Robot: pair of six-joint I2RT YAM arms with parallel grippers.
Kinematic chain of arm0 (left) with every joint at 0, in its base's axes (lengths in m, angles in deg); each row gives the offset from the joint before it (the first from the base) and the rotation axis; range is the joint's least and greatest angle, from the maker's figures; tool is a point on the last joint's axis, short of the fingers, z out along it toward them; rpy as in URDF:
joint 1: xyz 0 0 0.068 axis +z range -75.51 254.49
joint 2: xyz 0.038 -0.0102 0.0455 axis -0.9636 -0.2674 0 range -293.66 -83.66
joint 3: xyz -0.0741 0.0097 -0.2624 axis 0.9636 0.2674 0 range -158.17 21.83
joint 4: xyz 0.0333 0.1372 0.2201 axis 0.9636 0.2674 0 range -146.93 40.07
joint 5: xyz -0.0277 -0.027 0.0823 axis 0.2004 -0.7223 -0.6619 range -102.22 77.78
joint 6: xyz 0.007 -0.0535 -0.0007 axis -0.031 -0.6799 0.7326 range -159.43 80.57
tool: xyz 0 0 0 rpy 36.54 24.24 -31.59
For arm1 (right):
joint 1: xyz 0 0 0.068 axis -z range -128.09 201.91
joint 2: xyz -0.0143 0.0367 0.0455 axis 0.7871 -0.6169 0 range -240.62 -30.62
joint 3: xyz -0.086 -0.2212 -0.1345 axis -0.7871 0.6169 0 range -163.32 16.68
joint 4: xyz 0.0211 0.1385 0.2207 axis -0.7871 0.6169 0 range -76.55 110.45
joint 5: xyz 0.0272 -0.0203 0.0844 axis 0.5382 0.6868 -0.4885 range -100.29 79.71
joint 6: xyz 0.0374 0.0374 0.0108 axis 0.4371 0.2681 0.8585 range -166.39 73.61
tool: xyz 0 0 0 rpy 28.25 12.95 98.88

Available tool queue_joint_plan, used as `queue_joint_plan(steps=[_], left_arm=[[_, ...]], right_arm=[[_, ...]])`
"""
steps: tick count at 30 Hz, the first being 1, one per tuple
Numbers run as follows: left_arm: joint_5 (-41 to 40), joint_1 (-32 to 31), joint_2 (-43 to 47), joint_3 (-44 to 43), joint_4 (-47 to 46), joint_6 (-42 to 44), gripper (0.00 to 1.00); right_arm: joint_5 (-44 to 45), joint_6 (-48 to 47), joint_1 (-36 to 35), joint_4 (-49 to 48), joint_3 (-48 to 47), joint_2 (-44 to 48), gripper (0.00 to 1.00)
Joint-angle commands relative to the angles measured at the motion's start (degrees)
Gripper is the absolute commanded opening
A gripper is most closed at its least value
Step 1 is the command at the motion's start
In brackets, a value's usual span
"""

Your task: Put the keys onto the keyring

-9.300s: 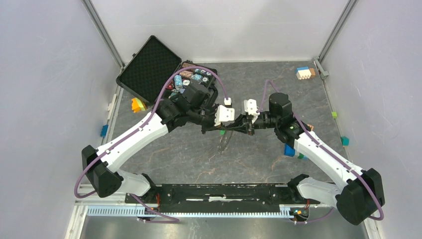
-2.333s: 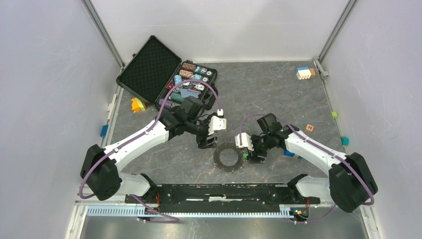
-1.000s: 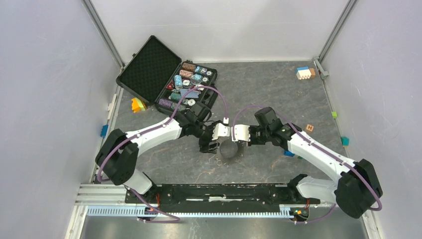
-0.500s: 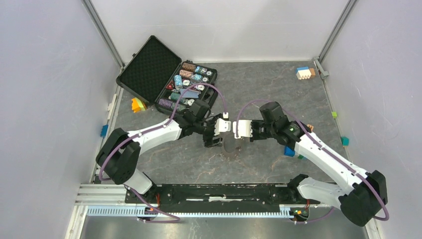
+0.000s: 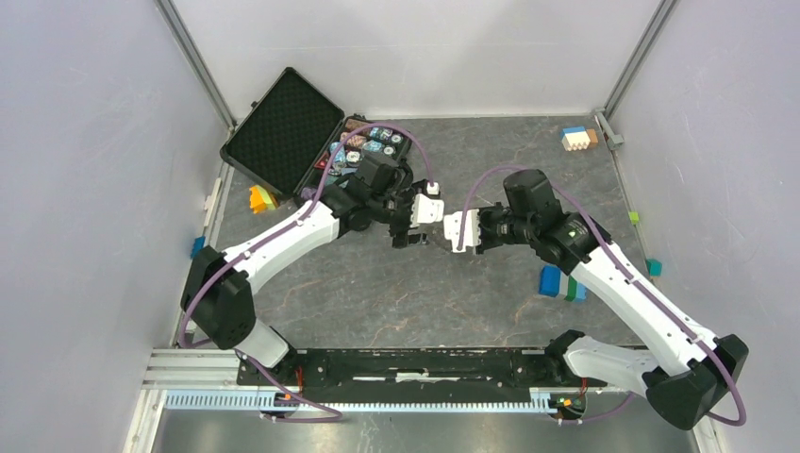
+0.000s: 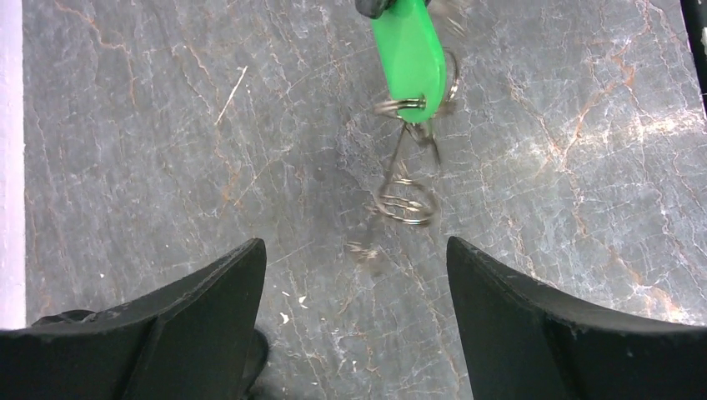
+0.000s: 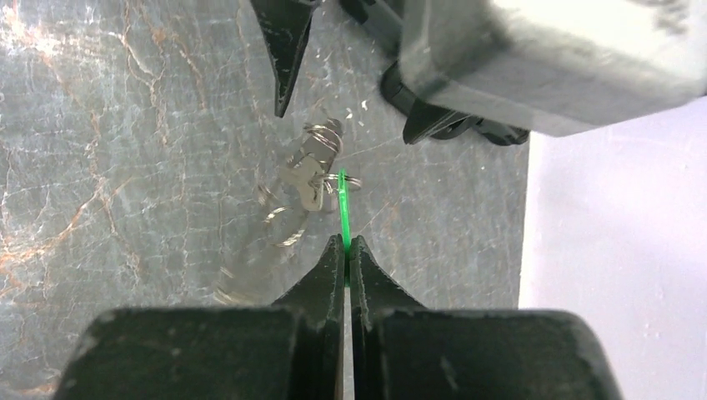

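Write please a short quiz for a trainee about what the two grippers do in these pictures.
1. True or false: the left gripper is shut.
2. What does the right gripper pinch? A) the green key B) a blue block C) the black case
3. Name what hangs from the green key.
Key: 1 false, it is open. 2 A. 3 metal rings, blurred.
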Motion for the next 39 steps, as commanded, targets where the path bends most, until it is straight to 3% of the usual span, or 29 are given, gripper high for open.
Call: queue_joint_plan(steps=[1,10,23,30,39], left_arm=[[-0.59,0.34,2.12,-2.37,6.02,4.5,0.86],[-3.61,1.16,7.87,4.07,0.42,0.03,0.86],[-8.98,2.33,12.49,9.77,-0.79,-0.44,0.87],[-10.17,2.41,16.04,13.38,-1.79,-0.68,0.87],[-9.26,2.48,17.15,15.46,-2.2,-0.92,0.87]], right_arm=[[-2.49,-1.76,-0.5,0.35,-4.93,-0.78,0.0],[-2.13,1.95,-0.84,-2.02,-7.39,-1.85,0.0],[11.21,4.68,-0.72,-8.14,-0.45,-5.08,0.0],[11.99,6.79,-0.74,-10.45,0.56,-8.25,0.0],[19.96,10.21,0.61,-14.26,0.57,-15.17,0.0]])
